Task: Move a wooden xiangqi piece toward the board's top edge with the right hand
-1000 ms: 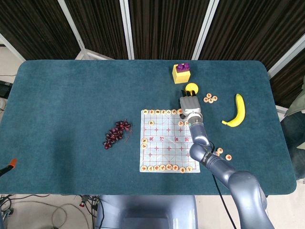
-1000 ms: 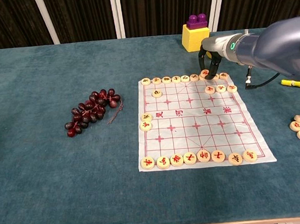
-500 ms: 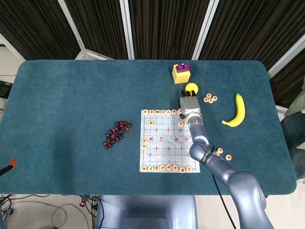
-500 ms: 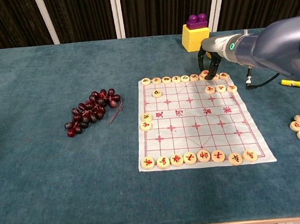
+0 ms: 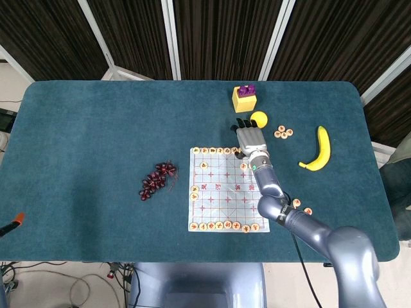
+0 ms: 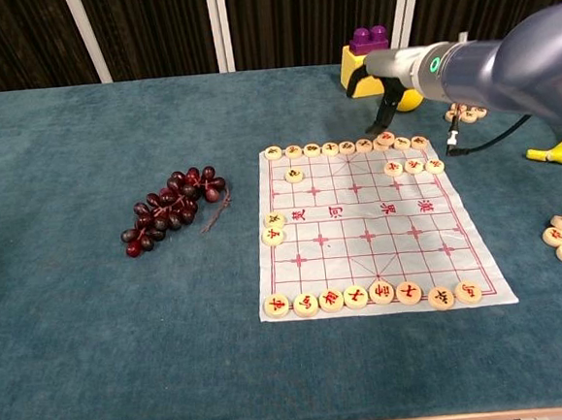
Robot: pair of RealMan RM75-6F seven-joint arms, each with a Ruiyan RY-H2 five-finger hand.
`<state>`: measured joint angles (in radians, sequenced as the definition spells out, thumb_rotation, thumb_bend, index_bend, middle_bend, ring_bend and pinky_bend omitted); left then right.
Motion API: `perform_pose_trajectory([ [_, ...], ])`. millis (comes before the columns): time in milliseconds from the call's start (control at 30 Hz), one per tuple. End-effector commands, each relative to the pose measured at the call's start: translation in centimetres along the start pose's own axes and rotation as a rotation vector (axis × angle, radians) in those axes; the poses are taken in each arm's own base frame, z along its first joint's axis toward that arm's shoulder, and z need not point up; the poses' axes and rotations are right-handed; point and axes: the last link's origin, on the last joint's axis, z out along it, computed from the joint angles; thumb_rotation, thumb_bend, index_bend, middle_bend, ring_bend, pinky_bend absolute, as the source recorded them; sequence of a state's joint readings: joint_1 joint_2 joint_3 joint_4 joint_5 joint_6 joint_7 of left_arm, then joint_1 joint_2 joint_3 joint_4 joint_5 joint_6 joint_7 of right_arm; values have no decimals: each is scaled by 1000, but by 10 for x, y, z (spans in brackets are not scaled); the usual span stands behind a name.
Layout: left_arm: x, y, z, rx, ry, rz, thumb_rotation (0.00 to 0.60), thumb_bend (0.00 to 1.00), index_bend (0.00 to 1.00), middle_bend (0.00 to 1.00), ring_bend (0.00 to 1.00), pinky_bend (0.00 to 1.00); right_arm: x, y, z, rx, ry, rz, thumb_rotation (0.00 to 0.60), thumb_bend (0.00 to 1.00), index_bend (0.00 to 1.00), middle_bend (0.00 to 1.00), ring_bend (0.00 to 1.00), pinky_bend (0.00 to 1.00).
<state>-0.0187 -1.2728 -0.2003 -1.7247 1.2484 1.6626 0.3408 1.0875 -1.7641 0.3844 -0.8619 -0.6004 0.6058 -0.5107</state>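
Piece parked in the far row, my right robot hand off it.

The xiangqi piece (image 6: 385,138) I take as mine is a pale wooden disc with a red character, resting on top of another disc in the far row of the board (image 6: 362,252). My right robot hand (image 6: 386,93) hangs above and just beyond it, fingers loosely apart and pointing forward, holding nothing. From here the risk, as I judge it, is a trailing fingertip catching the disc or the pieces either side if I pull away low, scattering the row or rucking the thin board sheet. Just beyond the hand sit the yellow block (image 6: 364,67) and a yellow ball (image 5: 259,118), easy to knock. The left hand is out of the chest view but shows at the far left edge of the head view.
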Motion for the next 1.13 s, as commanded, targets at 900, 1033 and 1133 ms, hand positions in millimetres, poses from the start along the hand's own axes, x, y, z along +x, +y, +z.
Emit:
perform_pose_trajectory([
  [900,5,-5,1,-20,-17,-59,600,27,22,0,0,42,-14,201,-363,-192,399,-129,600,374,99,0,0,38],
  [1033,5,-4,1,-15,-26,-56,600,27,23,0,0,41,-15,201,-364,-220,396,-151,600,374,99,0,0,38],
  [1133,6,-3,0,-20,-25,-54,600,27,23,0,0,41,-15,200,-363,-222,400,-140,600,374,99,0,0,38],
])
